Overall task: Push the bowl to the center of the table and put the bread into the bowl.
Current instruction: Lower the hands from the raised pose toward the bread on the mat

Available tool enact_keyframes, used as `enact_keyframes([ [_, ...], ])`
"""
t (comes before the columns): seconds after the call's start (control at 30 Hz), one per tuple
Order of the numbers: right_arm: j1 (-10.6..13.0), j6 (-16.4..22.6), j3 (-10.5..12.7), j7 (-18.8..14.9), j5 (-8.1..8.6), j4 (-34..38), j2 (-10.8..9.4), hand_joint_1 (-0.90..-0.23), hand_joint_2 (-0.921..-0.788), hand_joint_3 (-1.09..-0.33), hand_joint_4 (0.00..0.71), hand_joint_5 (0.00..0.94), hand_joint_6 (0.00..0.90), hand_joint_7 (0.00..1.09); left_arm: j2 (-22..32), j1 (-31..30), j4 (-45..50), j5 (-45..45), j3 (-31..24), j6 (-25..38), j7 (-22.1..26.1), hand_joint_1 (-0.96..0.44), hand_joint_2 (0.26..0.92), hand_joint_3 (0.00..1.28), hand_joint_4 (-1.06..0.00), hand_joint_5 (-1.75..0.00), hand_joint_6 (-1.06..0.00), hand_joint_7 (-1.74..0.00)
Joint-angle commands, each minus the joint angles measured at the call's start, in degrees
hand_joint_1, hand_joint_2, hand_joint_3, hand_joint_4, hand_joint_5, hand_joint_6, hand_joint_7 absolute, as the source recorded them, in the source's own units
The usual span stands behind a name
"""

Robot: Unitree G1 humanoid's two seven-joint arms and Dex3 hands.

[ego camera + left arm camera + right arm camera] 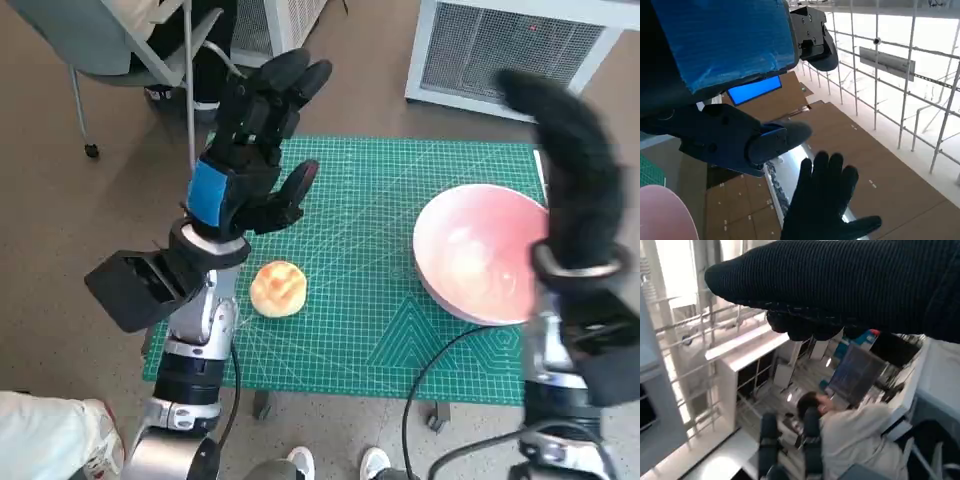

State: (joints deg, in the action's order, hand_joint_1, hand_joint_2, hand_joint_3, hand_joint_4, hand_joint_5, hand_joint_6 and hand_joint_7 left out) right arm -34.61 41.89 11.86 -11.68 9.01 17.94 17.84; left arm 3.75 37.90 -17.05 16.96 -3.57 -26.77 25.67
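Left hand (pixel 250 150) raised; fingers (pixel 290 75) spread

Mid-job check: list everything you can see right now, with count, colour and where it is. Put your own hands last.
bowl: one, pink, at the right edge of the mat, empty, beside the right hand.
bread: one, golden roll, on the mat's left part, below the left hand, untouched.
cutting mat: one, green with a white grid, covering the table top.
chair: one, grey, on the floor past the table's far left corner.
white grille units: two, on the floor, one past the far right corner, one past the far left corner by the chair.
cable: one, black, running across the mat's near edge.
person: one, in white, seen in the right wrist view.
left hand: black with blue tape, raised, holding nothing.
right hand: black glove, raised by the bowl, blurred.
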Motion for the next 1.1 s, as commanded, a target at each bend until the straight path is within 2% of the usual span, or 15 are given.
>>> enact_keyframes([
  [0.03,2.2,1.6,4.3,2.4,-0.07,4.9,1.6,-0.568,-0.921,-0.733,0.284,0.004,0.029,0.64,0.3,-0.6,1.0,-0.3,-0.1,0.2,-0.3,-0.29,0.82,0.65,0.0,-0.46,0.0,-0.71],
  [0.1,2.2,2.1,5.5,3.6,-0.76,6.3,2.0,-0.576,-0.921,-0.732,0.282,0.003,0.036,0.63,0.3,-0.6,1.1,-0.3,-0.1,0.2,-0.3,-0.3,0.82,0.65,0.0,-0.46,0.0,-0.71],
  [0.17,2.1,2.5,5.7,3.8,-0.98,6.9,2.0,-0.581,-0.921,-0.732,0.281,0.002,0.041,0.63,0.4,-0.7,1.2,-0.4,-0.1,0.3,-0.4,-0.3,0.821,0.65,0.0,-0.46,0.0,-0.71],
  [0.3,2.8,4.1,9.8,9.1,-3.27,13.8,4.3,-0.584,-0.921,-0.742,0.273,0.001,0.045,0.62,0.6,-0.6,0.8,-0.3,-0.4,0.0,-0.4,-0.3,0.821,0.65,0.0,-0.46,0.0,-0.72],
  [0.4,2.5,5.6,11.3,11.0,-4.02,19.3,5.6,-0.557,-0.921,-0.773,0.255,0.0,0.028,0.6,0.6,-0.4,0.3,-0.3,-0.5,-0.1,-0.4,-0.3,0.822,0.65,0.0,-0.45,0.0,-0.71],
  [0.53,1.3,6.6,12.4,11.9,-3.33,29.9,7.8,-0.542,-0.921,-0.791,0.246,0.005,0.027,0.59,0.5,-0.3,0.0,-0.4,-0.6,-0.2,-0.5,-0.3,0.819,0.66,0.0,-0.44,0.0,-0.7],
  [0.67,0.4,6.9,12.7,11.6,-2.55,36.3,9.1,-0.526,-0.921,-0.802,0.234,0.001,0.027,0.58,0.4,-0.3,0.1,-0.4,-0.6,0.0,-0.4,-0.3,0.817,0.66,0.0,-0.43,0.0,-0.7],
  [0.87,-0.8,5.4,12.0,13.7,-3.71,45.8,11.0,-0.518,-0.921,-0.823,0.224,0.0,0.045,0.53,0.5,-0.3,0.3,-0.4,-0.7,0.2,-0.4,-0.3,0.815,0.66,0.0,-0.42,0.0,-0.7],
  [1.03,-1.4,0.4,11.7,15.0,-3.45,52.6,11.6,-0.526,-0.921,-0.82,0.219,0.0,0.083,0.44,0.8,-0.3,0.4,-0.2,-0.8,0.4,-0.2,-0.3,0.813,0.66,0.0,-0.42,0.0,-0.7],
  [1.1,-1.5,-2.7,11.8,14.8,-2.94,54.6,11.5,-0.533,-0.921,-0.8,0.217,0.0,0.122,0.36,1.0,-0.4,0.6,-0.1,-0.9,0.5,-0.1,-0.3,0.812,0.66,0.0,-0.42,0.0,-0.7],
])
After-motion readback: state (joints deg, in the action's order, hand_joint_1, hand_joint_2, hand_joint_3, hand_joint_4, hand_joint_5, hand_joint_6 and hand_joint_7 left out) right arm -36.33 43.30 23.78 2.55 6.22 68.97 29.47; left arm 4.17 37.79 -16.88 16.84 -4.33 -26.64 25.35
